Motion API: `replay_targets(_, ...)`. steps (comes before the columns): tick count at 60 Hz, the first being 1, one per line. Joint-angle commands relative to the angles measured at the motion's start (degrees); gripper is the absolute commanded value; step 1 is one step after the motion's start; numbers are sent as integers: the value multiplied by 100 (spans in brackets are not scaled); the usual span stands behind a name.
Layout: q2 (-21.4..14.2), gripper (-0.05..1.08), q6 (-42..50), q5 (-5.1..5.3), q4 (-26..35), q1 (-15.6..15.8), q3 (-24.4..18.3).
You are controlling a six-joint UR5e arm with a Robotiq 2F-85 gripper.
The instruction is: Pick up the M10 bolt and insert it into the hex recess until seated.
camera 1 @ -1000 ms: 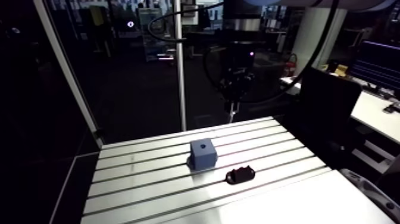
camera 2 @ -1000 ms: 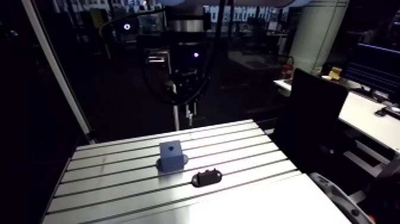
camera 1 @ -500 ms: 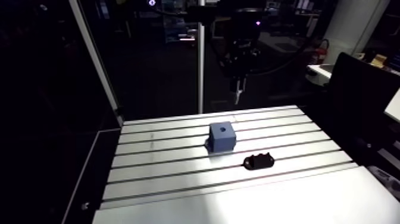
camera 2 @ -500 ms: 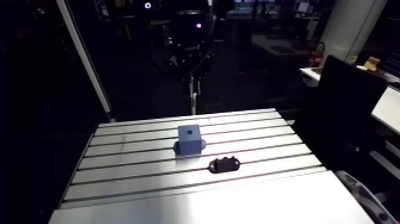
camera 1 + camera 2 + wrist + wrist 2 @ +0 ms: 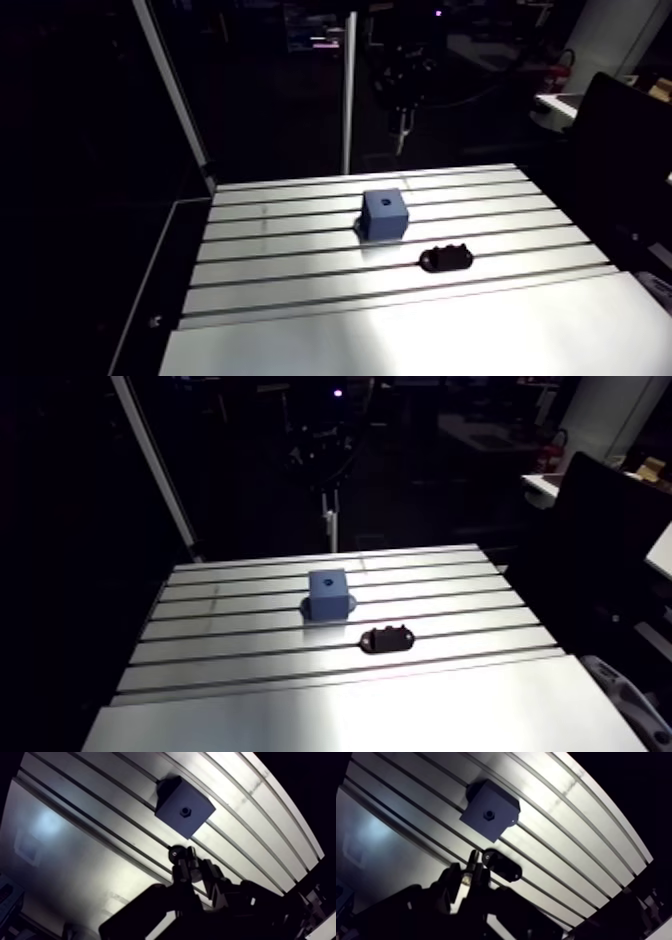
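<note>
- The slotted aluminium table (image 5: 300, 290) runs across the arm view, its grooves going side to side; the strip nearest the camera is smooth plate.
- A blue block (image 5: 385, 213) stands upright on the grooved part, towards the table's far edge and about midway along it. A small flange shows at its foot.
- The hex recess (image 5: 185, 811) is a small dark hole in the middle of the block's top face. It is open, with nothing in it.
- The gripper (image 5: 467, 869) hangs well above the table, clear of the block. In the arm view it is a dark shape above the far edge, roughly in line with the block.
- The M10 bolt (image 5: 466, 880) shows in the wrist view as a slim, bright metal piece pinched between the two fingers (image 5: 454, 883), which are closed against its sides. In the arm view a pale sliver hangs below the gripper; its end is too small to make out.
- A black oblong part (image 5: 446, 258) lies flat on the table, right of the block and nearer the camera, apart from it. In the wrist view it sits just ahead of the fingertips, between them and the block, partly hidden by them.
</note>
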Motion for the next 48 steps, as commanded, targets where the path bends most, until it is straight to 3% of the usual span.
replay_targets(1, 130, 107, -46, 13, -118, -113, 29)
replay_targets(30, 196, 107, -56, 25, -135, -12, 50)
replay_targets(48, 279, 107, -1, 16, -471, 42, 201)
